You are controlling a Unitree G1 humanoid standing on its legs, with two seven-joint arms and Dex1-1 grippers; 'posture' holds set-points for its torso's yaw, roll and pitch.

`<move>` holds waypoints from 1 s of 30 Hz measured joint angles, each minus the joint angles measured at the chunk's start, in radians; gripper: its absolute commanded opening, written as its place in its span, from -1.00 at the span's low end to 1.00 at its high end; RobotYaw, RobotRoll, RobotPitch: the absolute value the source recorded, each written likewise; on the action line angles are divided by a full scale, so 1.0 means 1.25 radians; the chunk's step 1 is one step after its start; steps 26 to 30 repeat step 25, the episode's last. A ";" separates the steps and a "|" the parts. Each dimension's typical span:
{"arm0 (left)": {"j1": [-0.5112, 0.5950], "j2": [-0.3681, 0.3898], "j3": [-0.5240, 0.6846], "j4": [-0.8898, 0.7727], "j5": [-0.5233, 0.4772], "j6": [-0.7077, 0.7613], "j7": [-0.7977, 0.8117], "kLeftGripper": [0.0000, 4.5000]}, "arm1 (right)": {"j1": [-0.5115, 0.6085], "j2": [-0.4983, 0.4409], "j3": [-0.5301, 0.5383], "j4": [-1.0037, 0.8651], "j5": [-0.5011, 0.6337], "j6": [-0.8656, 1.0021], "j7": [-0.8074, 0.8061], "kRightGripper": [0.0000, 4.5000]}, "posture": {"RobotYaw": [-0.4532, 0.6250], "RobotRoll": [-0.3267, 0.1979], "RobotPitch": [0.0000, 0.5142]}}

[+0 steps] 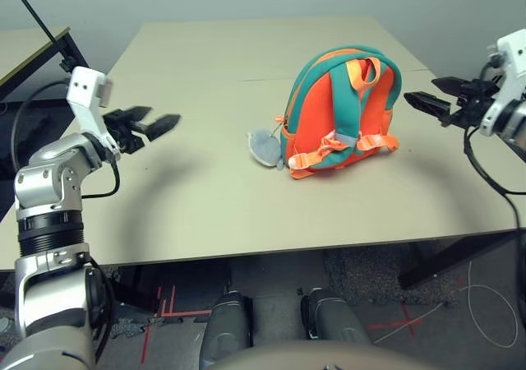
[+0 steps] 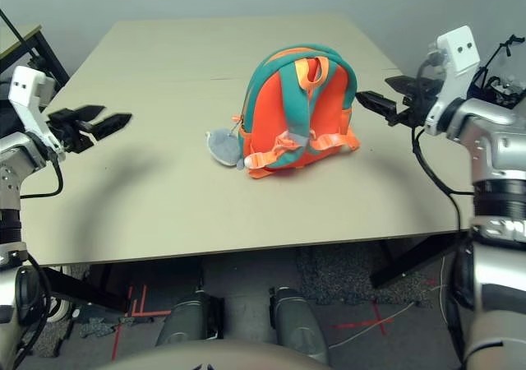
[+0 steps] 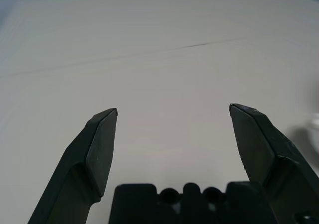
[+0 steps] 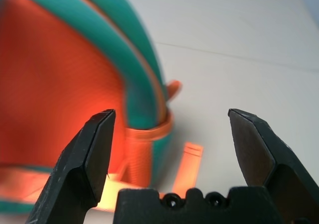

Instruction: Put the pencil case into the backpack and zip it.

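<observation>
The backpack stands upright mid-table, straps facing the near edge, its grey plush piece lying alongside. Left gripper and right gripper hover wide, empty, flanking it.

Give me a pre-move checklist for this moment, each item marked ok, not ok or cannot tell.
1. Left gripper open and empty: ok.
2. Right gripper open and empty: ok.
3. Small orange backpack with teal trim standing upright on the beige table, straps facing the robot: ok.
4. Both grippers apart from the backpack, one on each side: ok.
5. Backpack zipped shut: cannot tell, the zip faces away.
6. White pencil case inside the backpack: cannot tell.
7. Grey plush piece lying on the table beside the backpack, apart from both grippers: ok.
</observation>
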 measured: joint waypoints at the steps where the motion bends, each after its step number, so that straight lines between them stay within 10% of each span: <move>1: 0.001 -0.019 0.002 0.023 0.008 -0.030 0.037 1.00 | -0.016 0.015 -0.004 0.052 -0.010 -0.037 -0.030 0.99 | -0.24 0.25 -0.97; 15: 0.003 -0.111 -0.006 0.194 0.041 -0.249 0.240 1.00 | -0.041 0.087 -0.099 0.314 -0.051 -0.341 -0.351 0.99 | -0.29 0.25 -0.88; 30: 0.036 -0.154 -0.030 0.155 0.076 -0.303 0.356 1.00 | -0.036 0.100 -0.126 0.367 -0.058 -0.377 -0.382 0.99 | -0.24 0.25 -0.81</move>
